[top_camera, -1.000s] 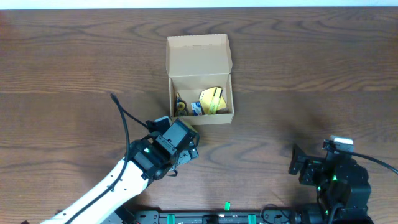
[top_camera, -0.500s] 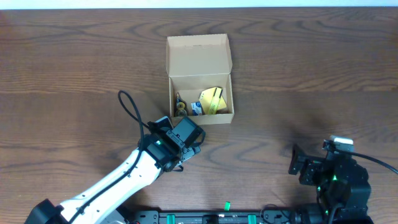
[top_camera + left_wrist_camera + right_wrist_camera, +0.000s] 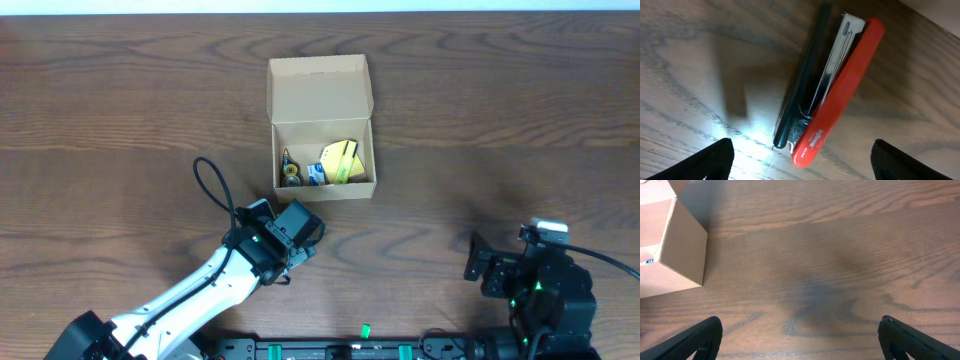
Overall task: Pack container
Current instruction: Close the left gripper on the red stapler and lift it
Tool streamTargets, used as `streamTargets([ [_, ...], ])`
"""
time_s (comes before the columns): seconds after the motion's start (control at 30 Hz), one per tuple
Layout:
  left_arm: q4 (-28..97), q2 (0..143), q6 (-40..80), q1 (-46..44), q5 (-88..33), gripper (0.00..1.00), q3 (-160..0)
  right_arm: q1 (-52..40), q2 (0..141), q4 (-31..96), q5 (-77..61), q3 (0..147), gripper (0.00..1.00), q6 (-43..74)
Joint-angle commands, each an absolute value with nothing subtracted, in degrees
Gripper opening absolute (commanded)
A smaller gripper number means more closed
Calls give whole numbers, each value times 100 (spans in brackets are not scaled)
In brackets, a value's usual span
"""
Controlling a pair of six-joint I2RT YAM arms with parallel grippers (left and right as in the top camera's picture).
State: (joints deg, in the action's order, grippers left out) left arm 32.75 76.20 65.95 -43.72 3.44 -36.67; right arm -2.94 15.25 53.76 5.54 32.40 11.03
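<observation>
Stapler: a short line of white lettering runs along the red top arm of the stapler, close to its rounded end. In the left wrist view it is too small and too tilted to make out a word or brand.
Box: the cardboard box shows plain tan faces, inside the lid and on its outer wall, in the overhead and right wrist views.
Blue-and-white item: lying in the box, the blue-and-white item may carry print, but it is too small to tell.
Yellow item: the yellow item beside it shows nothing legible at this size.
Readable text: none.
</observation>
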Motion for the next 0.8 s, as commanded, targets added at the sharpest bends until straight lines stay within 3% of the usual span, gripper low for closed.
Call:
streamTargets([
  [0.0,3242,7660,6486,-4348,486,89,-3658,-244,1494,5378,534,3240,99,1020],
  [0.77,2558,7758,5658,-4040,333,82,-3186,-244,1494,5378,534,3240,99,1020],
])
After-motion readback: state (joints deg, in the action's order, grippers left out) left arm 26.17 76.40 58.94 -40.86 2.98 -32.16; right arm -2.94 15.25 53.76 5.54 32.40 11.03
